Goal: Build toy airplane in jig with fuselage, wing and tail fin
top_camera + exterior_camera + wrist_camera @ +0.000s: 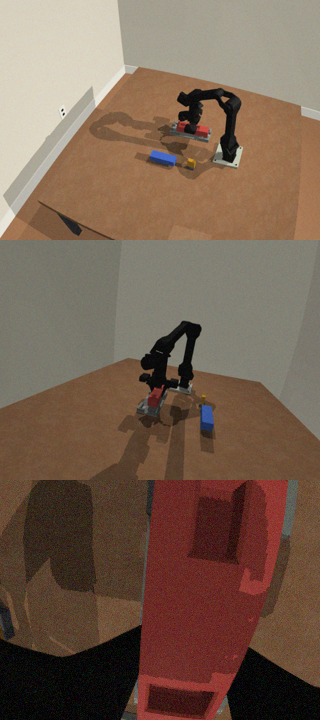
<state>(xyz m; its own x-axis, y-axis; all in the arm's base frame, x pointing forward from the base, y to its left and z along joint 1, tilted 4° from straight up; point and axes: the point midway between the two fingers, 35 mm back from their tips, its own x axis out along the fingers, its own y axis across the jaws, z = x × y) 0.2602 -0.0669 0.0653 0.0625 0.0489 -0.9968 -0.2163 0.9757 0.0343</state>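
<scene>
One fuselage in our gripper, over the jig

We have one gripper [192, 127] [157, 389] [186, 634], its fingers about half open and clamped on the sides of the red fuselage [204, 131] [154, 399] [200, 605]. We count two sockets in the fuselage's top, both unfilled. The fuselage lies lengthwise over the one grey jig [189, 136] [147, 411] [291, 510], within its outline from above; we cannot tell whether it sits fully down.

Well apart from the jig, we see one blue wing [162, 158] [206, 416] and, near its end, one yellow fin [191, 162] [203, 399]. One arm [230, 124] [189, 351] stands on one pale base plate [239, 155] [191, 388].
</scene>
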